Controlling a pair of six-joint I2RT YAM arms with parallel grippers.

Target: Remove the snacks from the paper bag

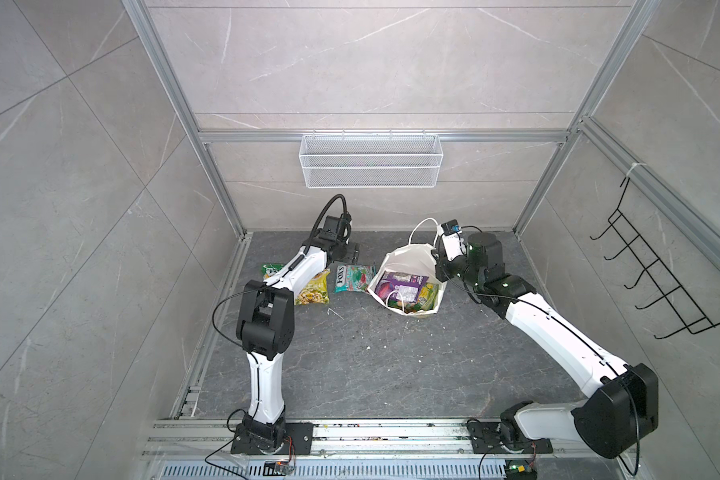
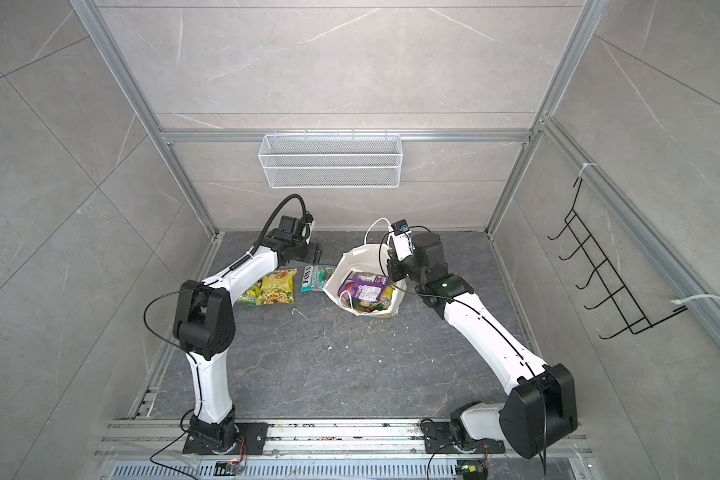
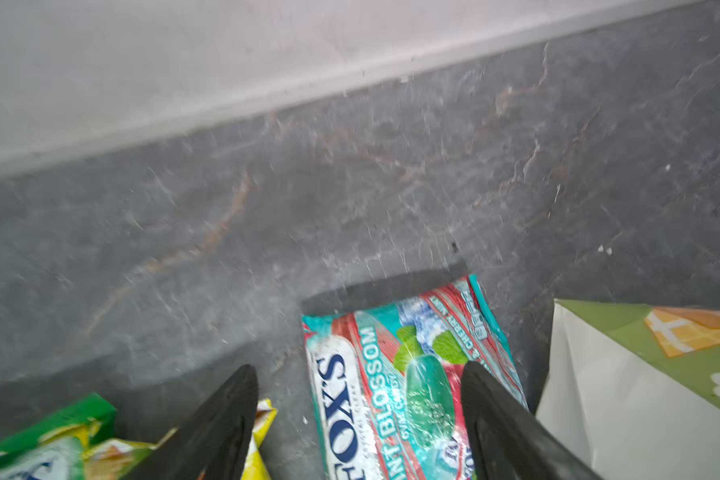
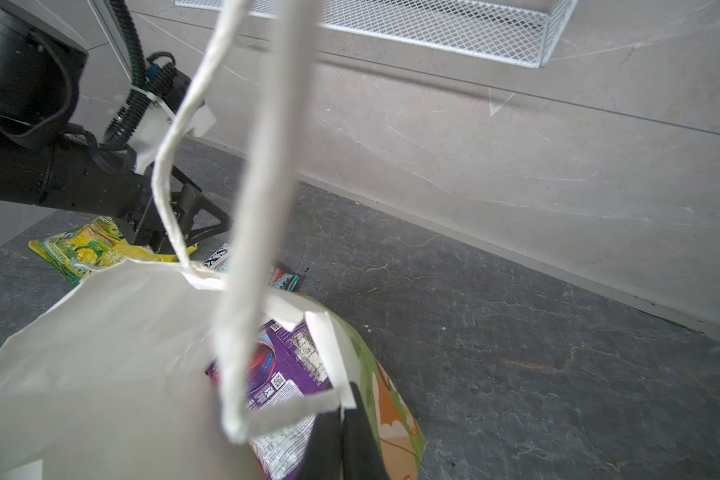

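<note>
Snacks [image 2: 275,291]: we count three out on bench [image 1: 391,365] beside bag [image 1: 404,259] – green, yellow, teal packet [image 1: 352,278]. Purple packet [image 1: 393,286], others inside bag, yet to come out. Left fingers [image 3: 225,415] spread, empty, above teal packet; right fingers [image 4: 325,449] clamp bag rim.

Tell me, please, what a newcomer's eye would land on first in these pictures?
The white paper bag stands open mid-floor, a purple packet showing inside, the right hand shut on its rim. To its left in both top views, a teal FOX'S packet lies on the dark floor below the open left hand.
</note>
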